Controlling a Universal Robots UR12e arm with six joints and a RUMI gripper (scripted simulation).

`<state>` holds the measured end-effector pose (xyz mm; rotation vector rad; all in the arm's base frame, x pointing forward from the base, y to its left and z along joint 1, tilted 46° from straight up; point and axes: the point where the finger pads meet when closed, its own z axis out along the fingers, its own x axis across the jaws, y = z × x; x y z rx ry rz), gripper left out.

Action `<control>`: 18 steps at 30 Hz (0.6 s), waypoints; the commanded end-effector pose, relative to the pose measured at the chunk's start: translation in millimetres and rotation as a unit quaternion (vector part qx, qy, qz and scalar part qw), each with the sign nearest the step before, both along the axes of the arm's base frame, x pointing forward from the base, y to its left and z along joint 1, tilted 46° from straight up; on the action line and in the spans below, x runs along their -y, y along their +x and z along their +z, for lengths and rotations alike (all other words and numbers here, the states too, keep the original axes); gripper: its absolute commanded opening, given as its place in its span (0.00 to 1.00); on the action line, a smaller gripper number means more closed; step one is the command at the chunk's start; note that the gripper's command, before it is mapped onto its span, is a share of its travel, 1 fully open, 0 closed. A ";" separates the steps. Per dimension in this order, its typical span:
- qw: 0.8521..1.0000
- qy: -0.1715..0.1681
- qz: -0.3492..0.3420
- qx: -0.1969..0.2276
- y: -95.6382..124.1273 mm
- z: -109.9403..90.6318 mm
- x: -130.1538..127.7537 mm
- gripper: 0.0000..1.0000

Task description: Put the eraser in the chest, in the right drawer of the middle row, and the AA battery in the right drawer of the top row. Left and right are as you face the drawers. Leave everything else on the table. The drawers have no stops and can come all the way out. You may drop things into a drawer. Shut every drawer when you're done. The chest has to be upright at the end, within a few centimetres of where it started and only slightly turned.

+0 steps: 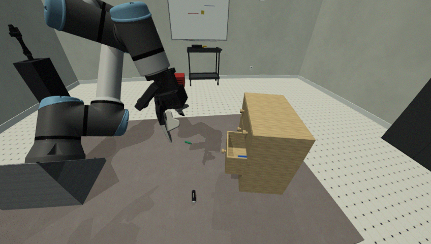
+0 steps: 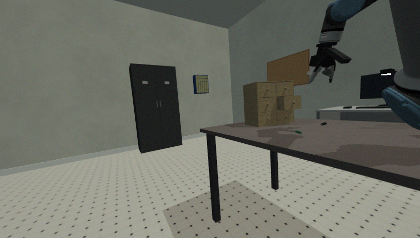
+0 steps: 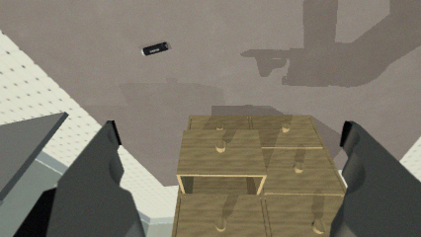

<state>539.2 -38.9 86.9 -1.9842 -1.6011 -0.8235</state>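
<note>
The wooden chest stands upright on the table. Its right drawer of the middle row is pulled out, and a blue eraser lies inside it. The other drawers are shut, including the right drawer of the top row. The black AA battery lies on the table in front of the chest. My gripper is open and empty. It hangs high above the table, in front of the chest's drawer side.
A small green stick-like thing lies on the table between my gripper and the chest. The robot's base stands at the table's left end. The table's edge runs close behind the chest.
</note>
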 end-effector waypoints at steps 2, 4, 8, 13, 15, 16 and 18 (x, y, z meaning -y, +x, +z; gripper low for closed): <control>0.999 -0.006 -0.024 0.024 4.6 -4.5 -3.1 1.00; 0.999 -0.007 -0.032 0.032 5.9 -6.1 -4.3 1.00; 0.998 -0.010 -0.043 0.043 7.8 -8.3 -6.1 1.00; 0.996 -0.013 -0.058 0.059 10.4 -11.3 -8.6 1.00; 0.996 -0.015 -0.066 0.066 11.8 -12.9 -9.8 1.00; 0.995 -0.015 -0.070 0.070 12.4 -13.7 -10.4 1.00; 0.994 -0.017 -0.077 0.077 13.7 -15.1 -11.6 1.00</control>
